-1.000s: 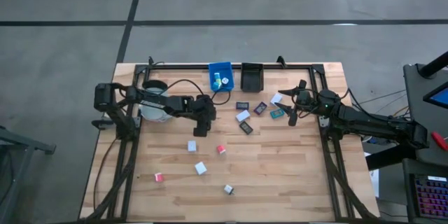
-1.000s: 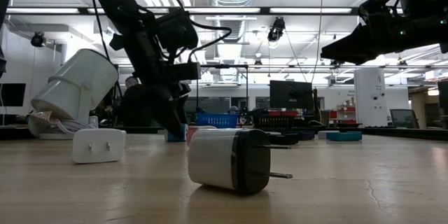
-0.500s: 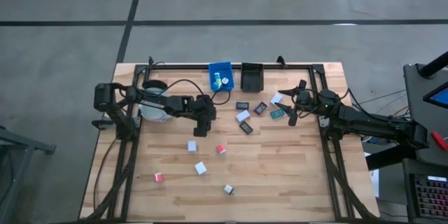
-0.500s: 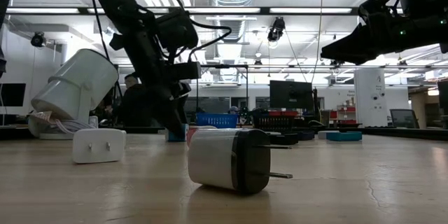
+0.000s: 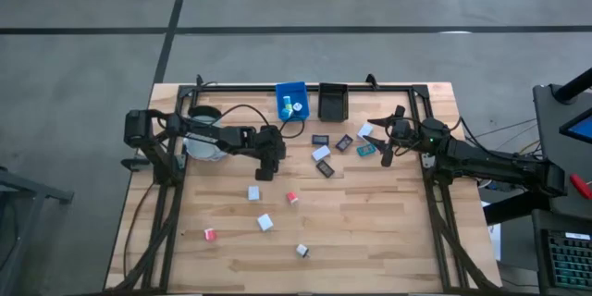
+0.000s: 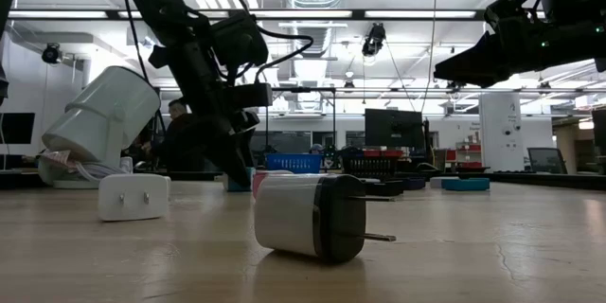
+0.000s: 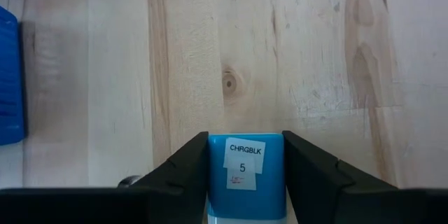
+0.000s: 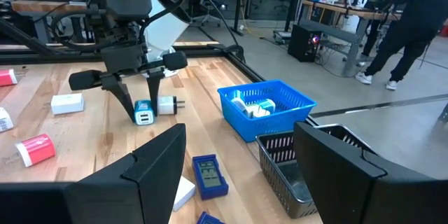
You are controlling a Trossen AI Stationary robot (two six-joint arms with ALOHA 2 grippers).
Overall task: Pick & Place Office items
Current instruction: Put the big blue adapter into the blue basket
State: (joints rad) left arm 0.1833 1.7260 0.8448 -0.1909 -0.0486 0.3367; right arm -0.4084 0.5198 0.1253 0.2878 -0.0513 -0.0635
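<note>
My left gripper [image 5: 265,170] reaches down to the table's middle left and is shut on a blue charger block [image 7: 246,175] with a white label. The right wrist view shows this block [image 8: 143,112] under the fingers, beside a white plug [image 8: 166,103]. Small white and red blocks [image 5: 253,192] [image 5: 291,197] [image 5: 265,222] lie on the wood nearer the front. Several flat rectangles [image 5: 326,168] [image 5: 344,142] lie right of centre. My right gripper [image 5: 384,139] hovers open above the table's right side, holding nothing. My left gripper pinches the blue block by two opposite sides [image 7: 214,175] between its two fingers [image 7: 308,175]. The fingers slant down at it from above, coming from the table's left. The block's lower end [image 8: 143,119] seems to rest on the table.
A blue bin [image 5: 291,102] with items and a black bin [image 5: 332,100] stand at the far edge. A large white bucket [image 5: 203,143] sits by my left arm. Two more chargers [image 5: 210,234] [image 5: 302,251] lie near the front. People stand beyond the table in the room.
</note>
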